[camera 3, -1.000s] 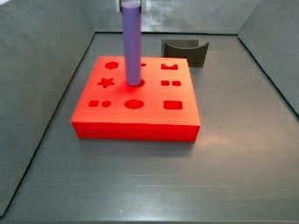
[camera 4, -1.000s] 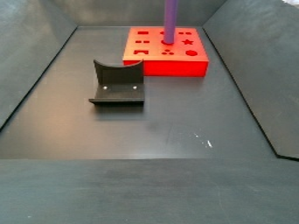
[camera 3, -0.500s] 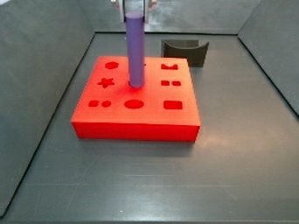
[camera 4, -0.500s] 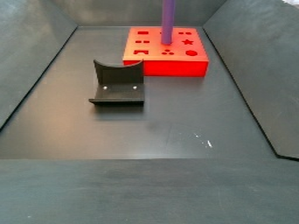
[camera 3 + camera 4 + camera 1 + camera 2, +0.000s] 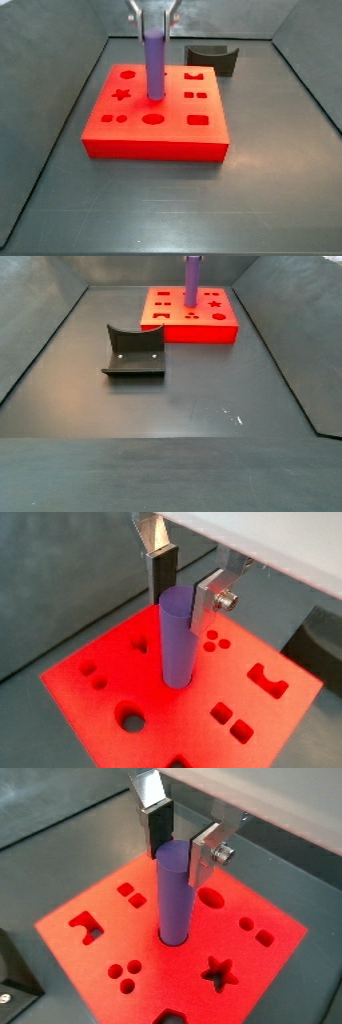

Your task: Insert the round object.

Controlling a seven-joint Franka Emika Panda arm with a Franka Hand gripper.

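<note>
While the two-finger claw hangs above the red block, its flat silver finger plates with dark pads stand on either side of the top of the long, smooth purple cylinder rod. In both wrist views one pad lies against the rod's upper end and the other plate sits just beside it; whether the claw clamps the rod or stands slightly apart cannot be told. In a side view the claw shows at the top edge of the frame, around the rod's upper end.

The rod stands upright, with its lower end in a round hole near the middle of the flat, matte red rectangular block. The block's top face carries cut-out holes: circles, a star, squares and a notched shape. The block rests on the dark grey, smooth bench, which is bounded by sloped grey walls.

The dark L-shaped fixture stands on the bench, close to the block.

Compared with one second earlier, the claw has come down into the side view; then only the rod showed there. The rod stays upright and has come down into the hole.
</note>
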